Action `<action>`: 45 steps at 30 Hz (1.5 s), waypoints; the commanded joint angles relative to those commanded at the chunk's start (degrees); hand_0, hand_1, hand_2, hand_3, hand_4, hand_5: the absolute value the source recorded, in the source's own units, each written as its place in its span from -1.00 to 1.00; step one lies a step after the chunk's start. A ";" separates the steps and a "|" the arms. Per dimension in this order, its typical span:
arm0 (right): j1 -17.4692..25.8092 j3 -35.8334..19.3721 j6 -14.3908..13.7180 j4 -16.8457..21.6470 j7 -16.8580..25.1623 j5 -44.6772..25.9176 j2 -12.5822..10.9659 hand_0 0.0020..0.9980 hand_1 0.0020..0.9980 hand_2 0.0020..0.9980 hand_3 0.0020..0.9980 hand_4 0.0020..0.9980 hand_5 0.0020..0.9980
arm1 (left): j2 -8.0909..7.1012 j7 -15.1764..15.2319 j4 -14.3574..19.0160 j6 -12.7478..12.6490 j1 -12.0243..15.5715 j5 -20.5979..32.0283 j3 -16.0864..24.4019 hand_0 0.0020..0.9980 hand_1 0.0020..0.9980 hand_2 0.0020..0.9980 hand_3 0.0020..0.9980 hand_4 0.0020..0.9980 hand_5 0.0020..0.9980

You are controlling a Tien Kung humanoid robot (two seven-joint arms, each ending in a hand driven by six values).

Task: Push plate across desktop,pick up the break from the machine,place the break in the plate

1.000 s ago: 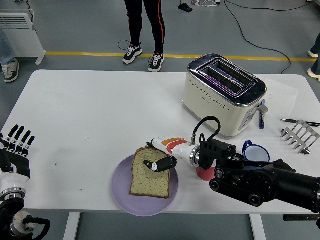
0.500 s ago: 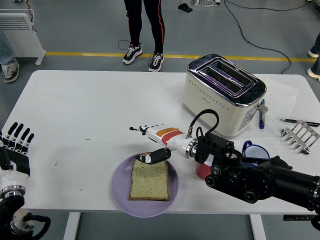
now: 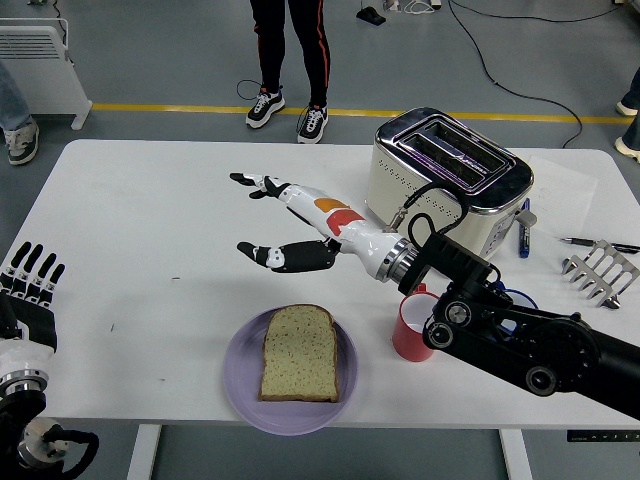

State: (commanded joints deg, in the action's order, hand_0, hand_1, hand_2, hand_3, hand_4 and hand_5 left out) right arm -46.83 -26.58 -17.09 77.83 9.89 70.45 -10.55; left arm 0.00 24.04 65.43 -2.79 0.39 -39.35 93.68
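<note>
A slice of brown bread (image 3: 299,352) lies flat on the purple plate (image 3: 240,380) near the table's front edge. My right hand (image 3: 268,218) hovers above the table behind the plate, fingers spread wide and holding nothing, well clear of the bread. The cream toaster (image 3: 448,188) stands at the back right with its slots empty. My left hand (image 3: 32,284) rests at the left edge with its fingers extended.
A red cup (image 3: 411,326) stands just right of the plate, under my right forearm. A blue cup (image 3: 515,300) is partly hidden behind the arm. A pen (image 3: 522,235) and a metal rack (image 3: 600,270) lie at the far right. A person's legs (image 3: 290,60) stand beyond the table.
My right hand let go of the bread, opened and lifted up and back to the left, away from the plate. The bread now lies flat on the plate.
</note>
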 joint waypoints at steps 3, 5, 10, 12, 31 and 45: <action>3.30 -6.83 2.25 3.59 0.20 -7.45 -2.05 0.73 0.60 0.66 0.63 0.07 -0.03 | 0.00 0.07 0.36 -0.06 0.35 0.15 0.11 0.51 0.52 0.58 0.39 0.07 1.00; 5.39 -11.48 3.42 5.06 0.06 -12.29 -3.25 0.73 0.60 0.66 0.63 0.07 -0.03 | 0.00 0.12 0.45 -0.09 0.51 0.18 0.18 0.51 0.52 0.58 0.39 0.07 1.00; 12.88 -22.97 5.47 7.92 0.26 -24.21 -7.05 0.71 0.60 0.64 0.60 0.07 0.00 | 0.00 0.19 0.63 -0.23 0.83 0.22 1.02 0.51 0.52 0.58 0.40 0.07 1.00; 16.27 -28.18 6.42 8.26 0.51 -29.42 -7.66 0.71 0.60 0.64 0.60 0.07 0.00 | 0.00 0.20 0.75 -0.25 0.96 0.21 1.57 0.51 0.52 0.58 0.40 0.07 1.00; 35.47 -55.38 8.95 1.65 -2.30 -51.19 -5.83 0.66 0.59 0.62 0.58 0.04 0.05 | 0.00 0.87 1.30 -1.54 0.55 0.77 5.28 0.64 0.62 0.62 0.44 0.08 1.00; 38.89 -60.71 10.00 -0.72 -2.64 -49.31 -2.30 0.64 0.58 0.61 0.57 0.01 0.09 | 0.00 0.57 1.36 -1.12 0.18 0.69 5.56 0.62 0.62 0.62 0.44 0.09 1.00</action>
State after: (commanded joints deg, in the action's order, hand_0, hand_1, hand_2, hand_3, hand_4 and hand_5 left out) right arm -7.94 -87.29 -7.09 77.11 7.26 21.14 -12.84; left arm 0.00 24.61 66.79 -3.91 0.57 -38.66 99.24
